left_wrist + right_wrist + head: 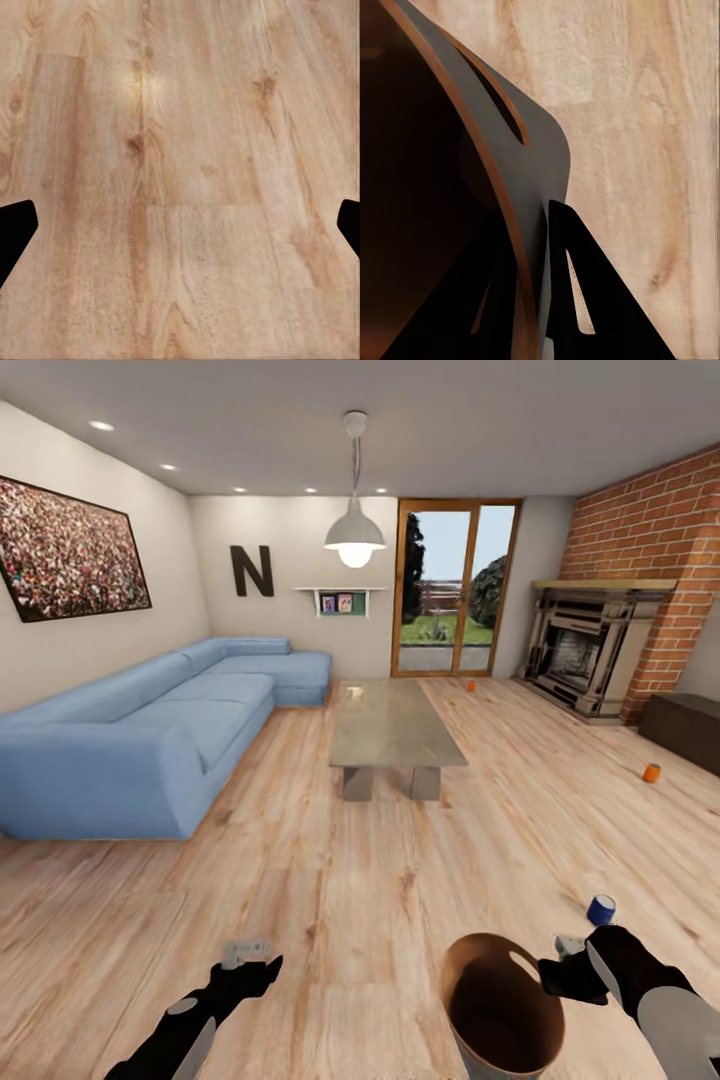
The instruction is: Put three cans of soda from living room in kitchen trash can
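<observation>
Brown-lined trash can (500,1010) sits at near right, its rim clamped by the right hand (556,972), one finger (585,300) outside the wall. Blue soda can (600,909) stands on the plank floor (350,880) just beyond. Two orange cans (652,772) (470,684) lie farther off. Left hand (246,953) fingers apart, holding nothing.

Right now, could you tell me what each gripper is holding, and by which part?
The right gripper pinches the bin by its rim wall, beside the handle slot. The left gripper is open, holding nothing.
</observation>
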You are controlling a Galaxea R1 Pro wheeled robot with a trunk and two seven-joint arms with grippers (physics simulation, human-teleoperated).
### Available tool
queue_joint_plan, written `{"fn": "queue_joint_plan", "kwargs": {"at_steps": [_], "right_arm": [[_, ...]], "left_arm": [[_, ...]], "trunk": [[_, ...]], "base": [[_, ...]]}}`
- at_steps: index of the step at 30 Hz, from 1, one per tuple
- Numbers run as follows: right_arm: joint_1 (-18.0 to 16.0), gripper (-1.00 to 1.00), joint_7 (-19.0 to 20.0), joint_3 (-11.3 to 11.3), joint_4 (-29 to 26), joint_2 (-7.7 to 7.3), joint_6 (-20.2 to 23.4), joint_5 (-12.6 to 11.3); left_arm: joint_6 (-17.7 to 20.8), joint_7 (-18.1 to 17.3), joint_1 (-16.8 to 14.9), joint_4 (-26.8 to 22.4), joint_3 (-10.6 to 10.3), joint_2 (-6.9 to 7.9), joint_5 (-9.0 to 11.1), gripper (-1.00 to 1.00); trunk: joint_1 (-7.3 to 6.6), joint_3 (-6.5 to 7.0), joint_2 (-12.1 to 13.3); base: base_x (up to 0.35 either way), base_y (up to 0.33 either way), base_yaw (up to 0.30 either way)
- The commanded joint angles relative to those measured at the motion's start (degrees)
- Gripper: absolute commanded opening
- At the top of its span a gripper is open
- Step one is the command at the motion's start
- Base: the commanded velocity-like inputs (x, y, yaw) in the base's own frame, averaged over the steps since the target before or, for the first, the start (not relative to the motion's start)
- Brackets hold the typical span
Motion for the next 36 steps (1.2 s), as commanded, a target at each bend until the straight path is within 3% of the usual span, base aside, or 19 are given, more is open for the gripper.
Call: {"fn": "queue_joint_plan", "kwargs": {"at_steps": [1, 7, 36], "right_arm": [[-0.03, -1.0, 0.33, -0.4, 0.0, 0.0, 0.19, -0.88], [-0.01, -1.0, 0.33, -1.14, 0.0, -0.02, 0.17, -0.88], [0.84, -1.0, 0.33, -1.31, 0.02, -1.78, -0.23, -0.94]], "left_arm": [[-0.01, 0.0, 0.0, 0.01, 0.01, 0.0, -0.25, 1.0], [-0.02, 0.02, -0.01, 0.01, 0.05, -0.01, -1.1, 1.0], [-0.03, -0.06, -0.01, -0.03, 0.06, -0.02, -1.2, 1.0]], "trunk": [[0.0, -0.03, 0.0], [0.0, -0.27, 0.0], [0.0, -1.49, 0.0]], "base": [[0.0, -0.288, -0.216], [0.0, -0.288, -0.216], [0.001, -0.287, -0.216]]}}
